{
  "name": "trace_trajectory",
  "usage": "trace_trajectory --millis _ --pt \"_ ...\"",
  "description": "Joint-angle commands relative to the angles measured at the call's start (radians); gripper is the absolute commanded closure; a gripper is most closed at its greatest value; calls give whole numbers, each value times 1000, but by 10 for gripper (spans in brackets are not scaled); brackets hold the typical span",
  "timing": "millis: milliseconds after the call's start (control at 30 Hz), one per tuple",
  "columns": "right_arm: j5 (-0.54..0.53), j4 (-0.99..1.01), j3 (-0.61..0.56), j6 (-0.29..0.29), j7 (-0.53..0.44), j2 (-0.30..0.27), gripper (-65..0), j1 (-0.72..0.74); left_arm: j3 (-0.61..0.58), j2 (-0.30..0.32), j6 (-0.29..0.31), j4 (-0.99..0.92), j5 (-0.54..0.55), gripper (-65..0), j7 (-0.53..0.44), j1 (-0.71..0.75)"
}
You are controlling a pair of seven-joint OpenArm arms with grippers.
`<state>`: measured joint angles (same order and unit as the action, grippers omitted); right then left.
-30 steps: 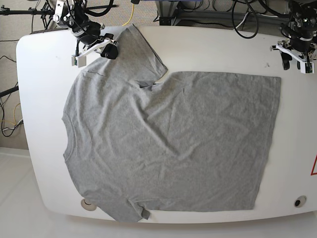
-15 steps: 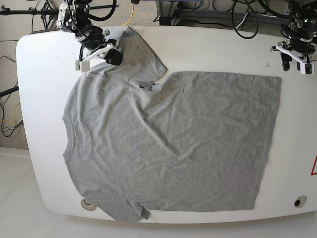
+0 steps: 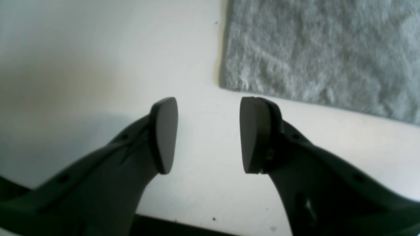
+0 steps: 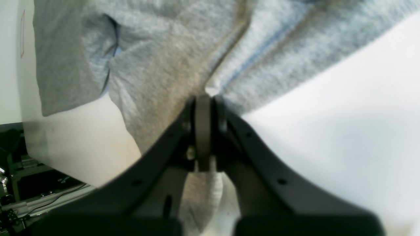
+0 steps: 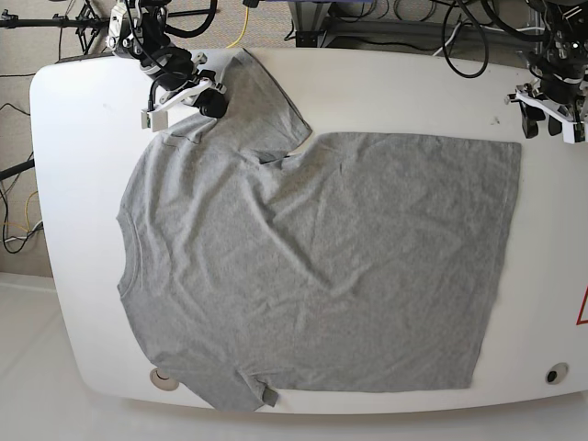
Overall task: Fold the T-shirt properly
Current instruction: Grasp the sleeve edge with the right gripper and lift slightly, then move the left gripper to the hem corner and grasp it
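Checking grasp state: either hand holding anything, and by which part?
Right hand is shut on the T-shirt, pinching the fabric edge by the upper sleeve and shoulder. Left hand is open, holding nothing.

We found no readable text, label, brand or number in any view. The only sign-like mark was a red outlined shape [image 5: 582, 308] at the right edge of the worktop [image 5: 83, 156] in the base view, cut off by the frame, with nothing legible on it. A thin red outline [image 4: 22, 34] also showed at the worktop edge in the right wrist view, too blurred to read. The visible side of the T-shirt [image 5: 312, 266] bore no lettering.
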<state>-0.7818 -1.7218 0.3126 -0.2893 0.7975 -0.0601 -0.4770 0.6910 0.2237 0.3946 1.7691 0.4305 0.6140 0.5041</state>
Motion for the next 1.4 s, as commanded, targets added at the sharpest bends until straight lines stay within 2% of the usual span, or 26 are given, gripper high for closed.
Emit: trace_trajectory --millis 0,267,733,867,1067,1267,1367 --pt "13 -10 -2 0 18 -4 0 -2 11 30 3 9 26 -294 -16 1" --pt "19 -6 -3 2 10 -3 0 1 5 49 7 -25 61 -327 8 -27" --pt "26 -4 -4 0 3 -2 0 -3 -2 75 19 -112 15 -346 19 -131" --pt "24 -6 -4 0 2 -2 0 -4 -9 84 38 -146 16 -364 33 -154" --pt "20 -8 -3 -3 1 -2 -1 -1 -19 106 105 -239 23 -379 53 -200" --pt "14 -11 -5 -5 -3 -1 0 2 -10 97 157 -333 7 -376 60 -241" --pt "15 -11 -5 -5 -3 -1 0 2 -16 96 150 -349 4 -375 60 -249"
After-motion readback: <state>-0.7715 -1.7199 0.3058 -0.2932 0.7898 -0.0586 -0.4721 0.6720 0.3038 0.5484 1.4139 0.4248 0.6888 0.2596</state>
